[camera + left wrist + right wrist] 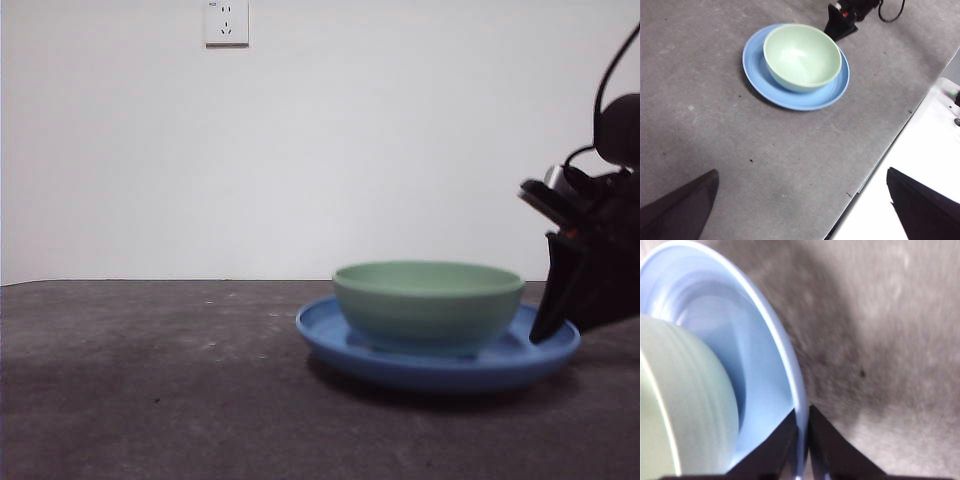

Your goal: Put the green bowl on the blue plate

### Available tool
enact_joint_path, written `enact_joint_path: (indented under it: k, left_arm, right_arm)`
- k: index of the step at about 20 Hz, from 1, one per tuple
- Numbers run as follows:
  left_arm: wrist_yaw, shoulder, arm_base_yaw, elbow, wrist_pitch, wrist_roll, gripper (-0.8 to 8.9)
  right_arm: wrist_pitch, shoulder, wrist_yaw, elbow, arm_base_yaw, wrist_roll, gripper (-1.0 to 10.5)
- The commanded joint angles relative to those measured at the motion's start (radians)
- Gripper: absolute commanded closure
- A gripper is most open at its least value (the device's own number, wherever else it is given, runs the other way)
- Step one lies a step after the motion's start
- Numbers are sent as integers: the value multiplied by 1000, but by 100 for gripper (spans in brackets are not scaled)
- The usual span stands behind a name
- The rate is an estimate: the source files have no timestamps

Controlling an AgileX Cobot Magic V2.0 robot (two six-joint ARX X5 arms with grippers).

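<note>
Bowl point(428, 305): mint green, round, faintly ridged, sits inside plate point(330, 335), glossy blue, shallow, sloped rim. Right gripper point(802, 427): jaws pinched on plate's right rim. Left gripper point(805, 205): jaws spread, well apart. Table point(150, 390): matte grey, speckled. Wall: white.

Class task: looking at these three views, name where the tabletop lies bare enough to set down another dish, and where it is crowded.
Bare patches: the grey table beside the blue plate, on the side away from the right end effector, and the stretch between the plate and the left end effector. Crowded: the plate itself, filled by the green bowl, and its rim where the right end effector closes on it.
</note>
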Motion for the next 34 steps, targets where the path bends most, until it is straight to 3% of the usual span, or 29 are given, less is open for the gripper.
enact_joint_path:
  k: [1,4,10,14,26,28,32,34]
  left_arm:
    - [8,5,-4,11,7,5,33]
    - [8,5,-4,11,8,5,33]
    - [8,5,-4,11,17,4,33]
    - [8,5,-4,11,38,4,34]
    - [8,3,-4,11,39,4,34]
    - [8,3,-4,11,38,3,34]
    - [8,3,-14,11,35,4,34]
    - [8,3,-23,11,35,4,34]
  right_arm:
    - [-64,14,-7,86,19,17,940]
    - [-129,14,3,180,69,45,941]
    - [-113,30,132,299,261,135,941]
    - [-74,111,135,306,336,170,940]
    - [-3,241,158,306,347,177,930]
    - [-3,238,158,307,347,172,880]
    - [-18,218,163,307,335,159,623]
    - [-63,187,209,307,316,141,593]
